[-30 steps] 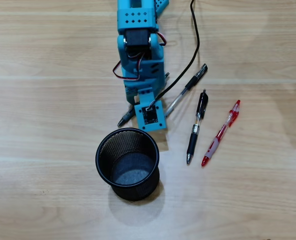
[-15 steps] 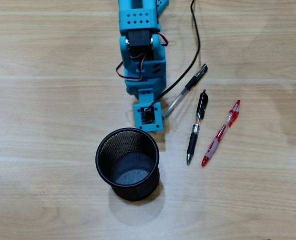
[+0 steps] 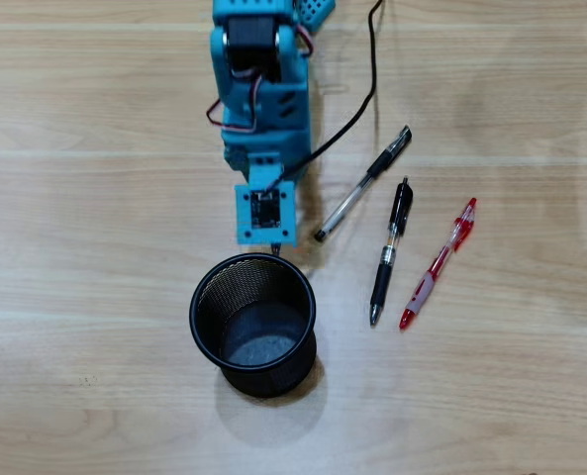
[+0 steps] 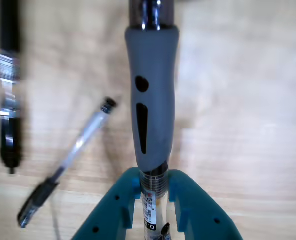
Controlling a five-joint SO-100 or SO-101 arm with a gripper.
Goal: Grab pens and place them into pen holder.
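Observation:
In the wrist view my gripper [image 4: 152, 182] is shut on a pen with a grey grip [image 4: 151, 100], and the pen stands out ahead between the teal jaws, above the table. In the overhead view the blue arm [image 3: 258, 119] covers that pen, and its wrist end sits just behind the rim of the black mesh pen holder [image 3: 193, 315]. Three pens lie on the table to the right: a clear one with a black cap [image 3: 362, 183] [image 4: 78, 145], a black one [image 3: 390, 252] [image 4: 9, 100] and a red one [image 3: 439, 262].
A black cable [image 3: 357, 109] runs from the top edge down to the wrist camera [image 3: 265, 213]. The wooden table [image 3: 511, 396] is bare around the holder and to the left of the arm.
The arm has swung left in the overhead view, taking the held pen with it. The clear pen with the black cap now lies fully uncovered.

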